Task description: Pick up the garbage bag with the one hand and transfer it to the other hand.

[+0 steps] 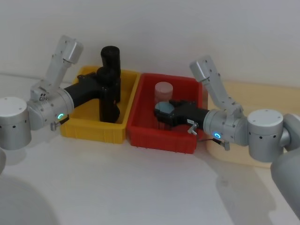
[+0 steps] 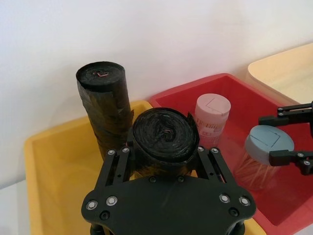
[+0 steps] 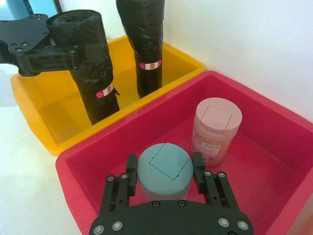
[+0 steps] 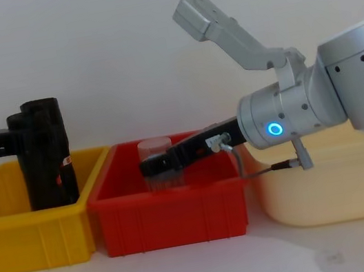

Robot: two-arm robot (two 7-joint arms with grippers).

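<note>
Left hand [image 2: 165,147] pinches black matte garbage-bag roll [image 2: 164,132] in yellow plastic bin [image 1: 93,132]. Advise vertical lift clear of neighbouring roll [image 2: 103,98]. Right hand [image 3: 164,164] grips jar by its blue-grey lid in red plastic bin [image 1: 159,138].

1. Garbage bag [image 3: 93,73]: matt black plastic film, crinkled surface.
2. Yellow bin [image 3: 46,105]: smooth, slightly glossy plastic.
3. Red bin [image 3: 274,132]: smooth, glossy plastic.
4. Jar lid [image 3: 164,169]: matt blue-grey plastic.

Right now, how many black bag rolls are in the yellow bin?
2. One garbage bag roll stands upright in the yellow bin, clamped near its top by the left gripper; the second roll stands behind it, farther back, untouched. None looks hidden.
</note>
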